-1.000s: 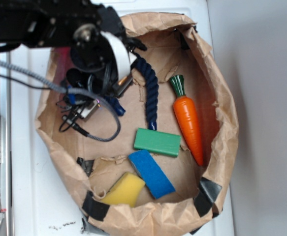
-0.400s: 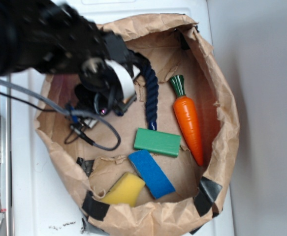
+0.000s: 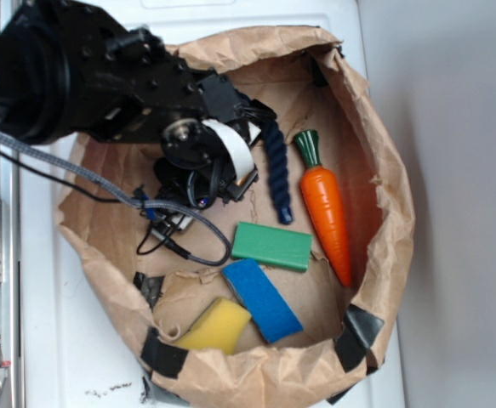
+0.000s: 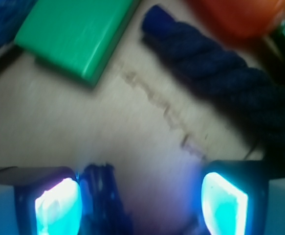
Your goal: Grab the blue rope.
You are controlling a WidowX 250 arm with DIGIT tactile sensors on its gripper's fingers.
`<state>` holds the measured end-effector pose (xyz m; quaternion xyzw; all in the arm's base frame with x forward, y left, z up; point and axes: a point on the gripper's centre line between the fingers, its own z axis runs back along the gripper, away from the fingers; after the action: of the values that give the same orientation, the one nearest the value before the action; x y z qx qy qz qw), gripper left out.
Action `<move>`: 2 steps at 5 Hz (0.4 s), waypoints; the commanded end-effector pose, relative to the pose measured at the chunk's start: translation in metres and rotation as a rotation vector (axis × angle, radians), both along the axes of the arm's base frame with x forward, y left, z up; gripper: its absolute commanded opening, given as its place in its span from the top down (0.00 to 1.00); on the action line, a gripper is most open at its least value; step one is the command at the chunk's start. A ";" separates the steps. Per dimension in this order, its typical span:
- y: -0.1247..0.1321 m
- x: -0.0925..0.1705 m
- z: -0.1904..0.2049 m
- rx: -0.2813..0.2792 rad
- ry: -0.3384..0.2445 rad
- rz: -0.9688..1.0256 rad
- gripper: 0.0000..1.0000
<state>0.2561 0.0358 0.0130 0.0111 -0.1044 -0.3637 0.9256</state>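
Your wrist view is showing the claw (image 4: 142,196) spread open over paper and a dark blue thing near the left fingertip, gripping nothing. The blue rope (image 3: 277,170) is lying in the paper bag (image 3: 384,153) beside the carrot (image 3: 326,208) and green block (image 3: 271,246).

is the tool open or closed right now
Open. In the wrist view the tool shows two lit fingertips apart, paper and a dark blue thing between them; the blue rope lies ahead, ungrasped.
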 end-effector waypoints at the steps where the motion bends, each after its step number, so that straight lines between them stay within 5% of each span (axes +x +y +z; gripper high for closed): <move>1: -0.007 0.008 -0.001 -0.020 -0.054 0.010 1.00; 2: -0.006 0.007 0.001 -0.028 -0.056 0.009 1.00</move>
<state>0.2605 0.0304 0.0128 0.0006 -0.1298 -0.3487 0.9282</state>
